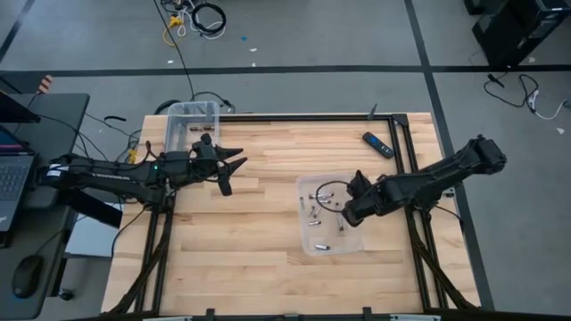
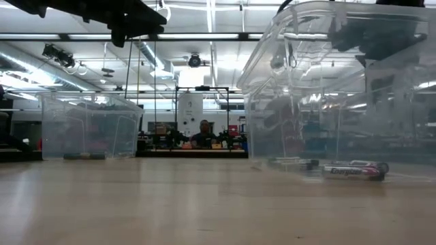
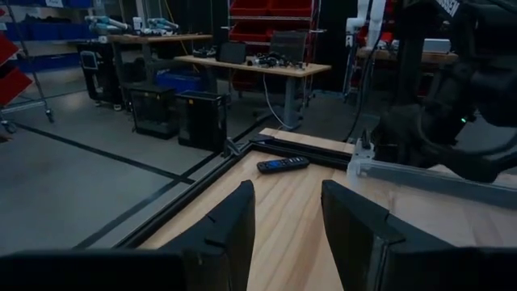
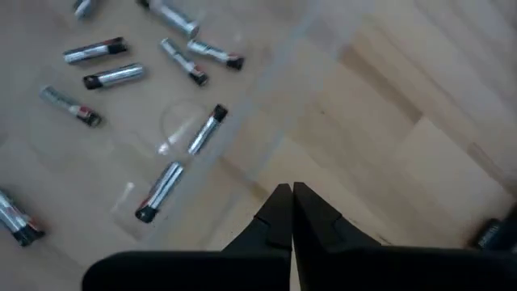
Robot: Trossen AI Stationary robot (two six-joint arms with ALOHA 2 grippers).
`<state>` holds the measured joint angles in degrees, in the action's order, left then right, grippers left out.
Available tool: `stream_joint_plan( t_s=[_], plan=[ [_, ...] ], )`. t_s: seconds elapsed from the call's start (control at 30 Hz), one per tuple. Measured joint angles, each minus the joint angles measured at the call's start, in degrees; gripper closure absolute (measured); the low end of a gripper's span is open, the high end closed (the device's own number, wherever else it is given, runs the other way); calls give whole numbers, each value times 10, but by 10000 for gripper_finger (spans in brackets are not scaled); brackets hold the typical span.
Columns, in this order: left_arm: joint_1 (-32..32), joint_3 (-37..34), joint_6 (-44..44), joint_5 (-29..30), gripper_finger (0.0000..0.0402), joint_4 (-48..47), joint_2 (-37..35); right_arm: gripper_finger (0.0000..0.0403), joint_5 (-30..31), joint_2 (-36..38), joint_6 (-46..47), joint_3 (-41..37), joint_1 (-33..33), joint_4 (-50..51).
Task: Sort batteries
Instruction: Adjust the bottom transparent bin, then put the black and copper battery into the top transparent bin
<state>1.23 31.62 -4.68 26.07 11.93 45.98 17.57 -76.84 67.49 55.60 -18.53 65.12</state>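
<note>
A pale wooden worktop (image 1: 241, 241) with a black metal frame (image 1: 312, 116) along its edges carries a remote control (image 1: 377, 144) near its far right corner, lying at a slant. Are the two clear plastic bins part of the sorting? That cannot be told; one bin (image 1: 190, 125) stands at the far left corner, the other (image 1: 308, 239) sits right of the middle. Off the left edge, a laptop (image 1: 13, 174) and a mouse (image 1: 25, 275) rest on a side desk. Cables (image 1: 201, 18) lie on the grey floor beyond the far edge.
</note>
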Motion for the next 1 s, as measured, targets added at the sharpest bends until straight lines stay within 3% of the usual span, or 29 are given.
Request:
stream_joint_plan(
  t_s=[0.13, 0.33, 0.5, 0.63, 1.0],
  plan=[
    [0, 0, 13, 0, 259, 3, 0, 403, 23, 17, 51, 19, 2, 86],
    [0, 0, 16, 0, 259, 2, 0, 403, 30, 32, 212, 17, 25, 248],
    [0, 0, 29, 0, 259, 2, 0, 403, 33, 48, 282, -65, 92, 192],
    [0, 0, 32, 0, 259, 0, 0, 403, -13, 47, 321, -139, 157, 189],
    [0, 1, 62, 0, 259, -2, 2, 403, 22, 35, 326, -138, 273, 162]
  ],
)
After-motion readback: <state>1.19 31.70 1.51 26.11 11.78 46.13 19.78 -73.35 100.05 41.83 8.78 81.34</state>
